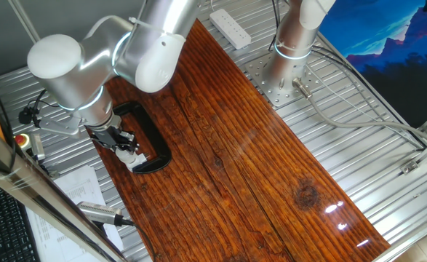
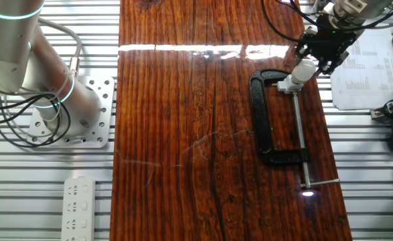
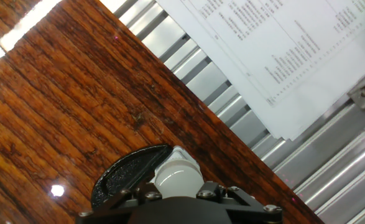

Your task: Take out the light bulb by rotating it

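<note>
My tool sits at the upper right of the other fixed view, and its fingers look closed around the light bulb; in the hand view the bulb's white dome pokes out right at the bottom centre, between the black finger parts, so I judge it gripped, though the contact itself is hidden. The bulb stands in a small white socket block just below it, and that block is pinched in the jaw of a black C-clamp lying flat on the wooden tabletop. I take it the clamp is there to keep the socket from turning with me while I twist. In one fixed view the same group shows at the left, under my wrist, bulb near the tabletop's edge. Printed papers lie beyond that edge on the metal frame. I see no containers here.
</note>
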You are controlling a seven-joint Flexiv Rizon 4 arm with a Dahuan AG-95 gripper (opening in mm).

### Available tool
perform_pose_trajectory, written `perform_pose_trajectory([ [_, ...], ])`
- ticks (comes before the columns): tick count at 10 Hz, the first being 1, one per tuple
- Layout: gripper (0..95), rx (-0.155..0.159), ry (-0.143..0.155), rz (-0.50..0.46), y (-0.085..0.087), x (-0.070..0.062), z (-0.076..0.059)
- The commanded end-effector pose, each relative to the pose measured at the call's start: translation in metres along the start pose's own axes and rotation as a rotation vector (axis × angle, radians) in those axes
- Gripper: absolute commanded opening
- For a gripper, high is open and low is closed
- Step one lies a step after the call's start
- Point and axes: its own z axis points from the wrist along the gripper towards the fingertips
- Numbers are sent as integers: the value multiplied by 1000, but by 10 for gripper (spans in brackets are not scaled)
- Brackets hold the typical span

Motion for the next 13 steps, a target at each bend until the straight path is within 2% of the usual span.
perform_pose_trajectory([
  [1, 0, 43, 98, -524, 19, 2, 2],
  [3, 0, 54, 114, -571, 19, 2, 2],
  [7, 0, 65, 112, -610, 19, 2, 2],
  [9, 0, 74, 111, -700, 19, 2, 2],
  [13, 0, 104, 101, -820, 19, 2, 2],
])
